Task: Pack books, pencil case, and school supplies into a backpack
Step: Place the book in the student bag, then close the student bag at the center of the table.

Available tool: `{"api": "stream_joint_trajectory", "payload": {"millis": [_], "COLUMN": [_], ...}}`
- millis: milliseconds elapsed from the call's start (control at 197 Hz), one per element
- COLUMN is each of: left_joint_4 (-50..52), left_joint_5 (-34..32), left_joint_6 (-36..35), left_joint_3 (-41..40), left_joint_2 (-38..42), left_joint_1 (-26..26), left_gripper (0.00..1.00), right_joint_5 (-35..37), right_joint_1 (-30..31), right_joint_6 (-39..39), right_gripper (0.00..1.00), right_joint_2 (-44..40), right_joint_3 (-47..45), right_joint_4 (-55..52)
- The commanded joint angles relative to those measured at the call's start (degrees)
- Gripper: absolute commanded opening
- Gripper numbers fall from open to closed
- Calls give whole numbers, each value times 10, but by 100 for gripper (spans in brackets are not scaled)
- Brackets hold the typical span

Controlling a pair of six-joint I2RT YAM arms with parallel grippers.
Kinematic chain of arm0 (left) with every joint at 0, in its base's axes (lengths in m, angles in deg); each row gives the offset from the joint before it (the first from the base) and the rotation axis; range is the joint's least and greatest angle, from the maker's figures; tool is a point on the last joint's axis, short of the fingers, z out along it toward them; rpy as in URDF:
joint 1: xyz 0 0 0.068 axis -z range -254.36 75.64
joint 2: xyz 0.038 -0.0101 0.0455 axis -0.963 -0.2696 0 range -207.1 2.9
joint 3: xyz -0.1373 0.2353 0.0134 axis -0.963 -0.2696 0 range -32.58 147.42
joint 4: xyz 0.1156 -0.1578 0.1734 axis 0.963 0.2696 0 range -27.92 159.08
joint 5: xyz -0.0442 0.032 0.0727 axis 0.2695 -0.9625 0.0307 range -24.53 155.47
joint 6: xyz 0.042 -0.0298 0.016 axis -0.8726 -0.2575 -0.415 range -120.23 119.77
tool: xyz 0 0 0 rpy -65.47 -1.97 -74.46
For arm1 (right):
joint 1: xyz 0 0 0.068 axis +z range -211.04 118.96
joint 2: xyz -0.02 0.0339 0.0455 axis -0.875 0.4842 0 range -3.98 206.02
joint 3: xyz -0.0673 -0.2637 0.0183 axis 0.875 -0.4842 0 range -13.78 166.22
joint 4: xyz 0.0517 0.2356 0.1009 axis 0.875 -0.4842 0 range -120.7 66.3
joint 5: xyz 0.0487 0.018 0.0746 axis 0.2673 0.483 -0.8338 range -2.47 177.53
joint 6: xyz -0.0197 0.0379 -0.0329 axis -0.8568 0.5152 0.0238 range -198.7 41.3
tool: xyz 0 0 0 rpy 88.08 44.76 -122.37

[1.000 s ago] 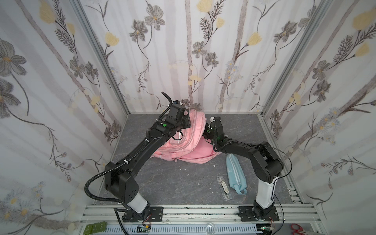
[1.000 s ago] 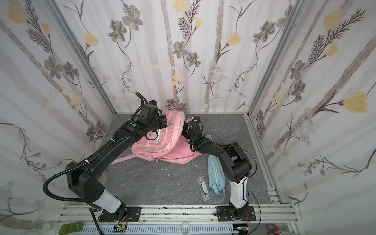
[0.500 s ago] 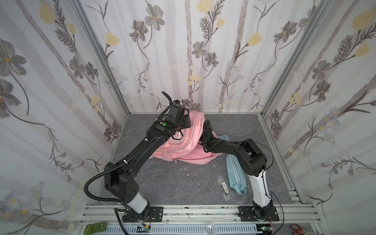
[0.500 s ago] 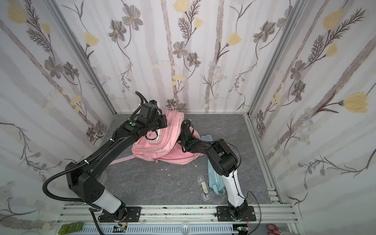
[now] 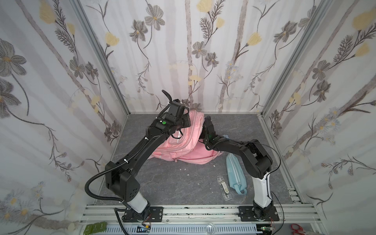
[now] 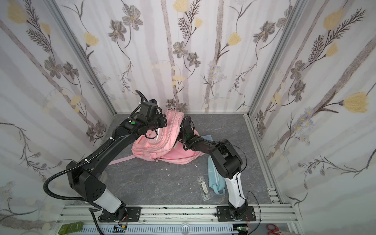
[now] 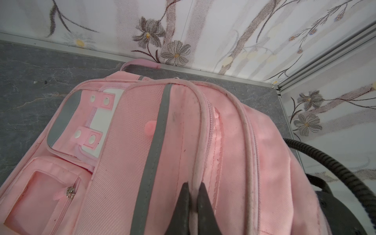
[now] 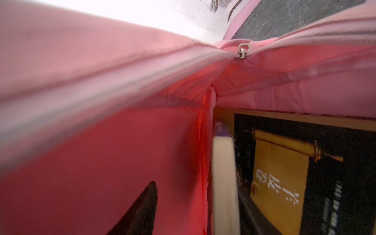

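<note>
You see the backpack [image 7: 130, 166] in matt woven cloth, its zip pull [image 8: 242, 50] shiny metal, the book [image 8: 280, 175] cover smooth paper, the surface [image 5: 173, 183] matt and stone-veined.

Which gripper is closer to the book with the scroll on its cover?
Right. The right gripper is inside the backpack, beside the scroll book; the left gripper is outside, pinching the backpack's piped edge.
</note>
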Motion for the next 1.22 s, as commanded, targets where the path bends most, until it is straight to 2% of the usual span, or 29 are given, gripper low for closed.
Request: {"api": "stream_joint_trajectory", "payload": {"millis": [0,61,132,188,468,661,961,1185,1195,1215], "left_joint_4": [-50,-50,-47,-42,-26,-32,-48,-59,-59,-60], "left_joint_5": [-11,-10,-10,-12,-45,-63,-71,-44,-40,-36], "left_joint_6": [-4,-6,-10,-14,-31,-41,-49,-57,-58,-59], "left_joint_3": [2,-1,-3,-6,-40,-56,-63,-59,-58,-57], "left_joint_2": [8,9,12,17,45,56,43,20,20,19], "left_joint_1": [-3,-3,-4,-6,-13,-21,-28,-30,-30,-30], "left_gripper": [0,0,0,0,0,0,0,0,3,19], "right_joint_5": [5,9,17,17,60,60,64,65,66,68], "right_joint_1": [-3,-5,-5,-3,-3,-7,-15,-17,-17,-17], "right_joint_6": [-36,-53,-80,-102,-181,-199,-232,-236,-236,-238], "right_gripper": [62,64,74,75,78,79,80,79,79,79], "right_joint_2": [-33,-50,-71,-88,-191,-238,-320,-369,-371,-375], "right_joint_3": [-21,-29,-35,-41,-100,-116,-147,-146,-145,-145], "right_joint_4": [-10,-28,-58,-74,-125,-148,-201,-257,-259,-263]}}
